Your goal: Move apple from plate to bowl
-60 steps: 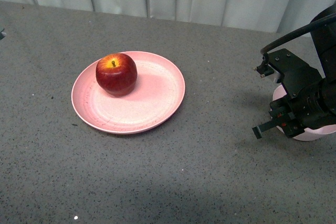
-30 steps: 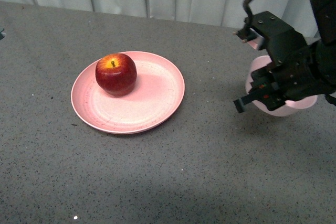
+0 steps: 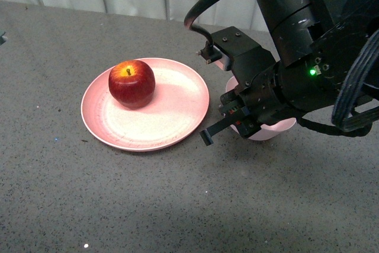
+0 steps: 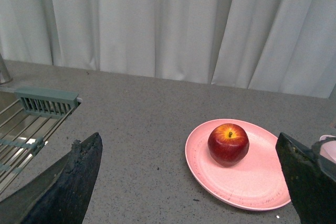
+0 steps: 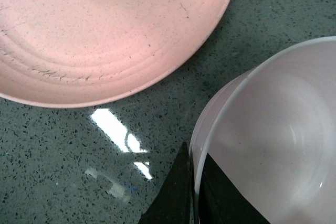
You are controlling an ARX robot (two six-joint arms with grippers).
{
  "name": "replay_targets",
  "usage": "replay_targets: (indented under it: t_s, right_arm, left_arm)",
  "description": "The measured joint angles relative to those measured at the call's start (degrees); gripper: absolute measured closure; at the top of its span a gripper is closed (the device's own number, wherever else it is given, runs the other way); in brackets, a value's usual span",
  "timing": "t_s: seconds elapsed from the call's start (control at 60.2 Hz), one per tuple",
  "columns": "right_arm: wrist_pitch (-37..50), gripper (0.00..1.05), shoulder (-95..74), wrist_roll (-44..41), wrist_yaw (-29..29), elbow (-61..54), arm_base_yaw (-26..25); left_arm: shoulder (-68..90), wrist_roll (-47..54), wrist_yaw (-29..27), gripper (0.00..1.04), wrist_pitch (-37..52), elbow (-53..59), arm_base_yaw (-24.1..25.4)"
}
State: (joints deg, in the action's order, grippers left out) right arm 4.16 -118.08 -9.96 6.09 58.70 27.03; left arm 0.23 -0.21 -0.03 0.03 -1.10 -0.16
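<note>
Resting on speckled plate [image 3: 172,117], glossy round apple [image 3: 131,83], smooth deep bowl [image 5: 273,129]

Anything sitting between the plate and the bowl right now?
Nothing. In the right wrist view only a bare strip of grey tabletop separates the plate from the bowl, which the right gripper grips at its rim.

The right arm [image 3: 308,45] reaches in from the right side with its wrist angled downward. The right pincer [image 5: 195,182] is clamped on the rim of the bowl [image 5: 247,77], one finger inside the wall and one outside. The left pincer [image 4: 188,148] is held high, its jaws spread wide apart and gripping nothing.
</note>
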Motion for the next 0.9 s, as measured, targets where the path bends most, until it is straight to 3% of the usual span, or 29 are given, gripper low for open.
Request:
replay_targets:
  t_s: [0.382, 0.731, 0.898]
  right_arm:
    - [2.2, 1.04, -4.6, 1.4, -2.0, 2.1, 1.3]
    - [15.8, 0.56, -2.9, 5.4, -2.0, -5.2, -0.1]
    - [28.1, 0.26, 4.9, 15.3, -3.9, -13.9, -3.4]
  left_arm:
    - [0.0, 0.0, 0.0, 0.07, 0.0, 0.0, 0.0]
    - [0.0, 0.0, 0.0, 0.07, 0.0, 0.0, 0.0]
    - [0.0, 0.0, 0.0, 0.07, 0.0, 0.0, 0.0]
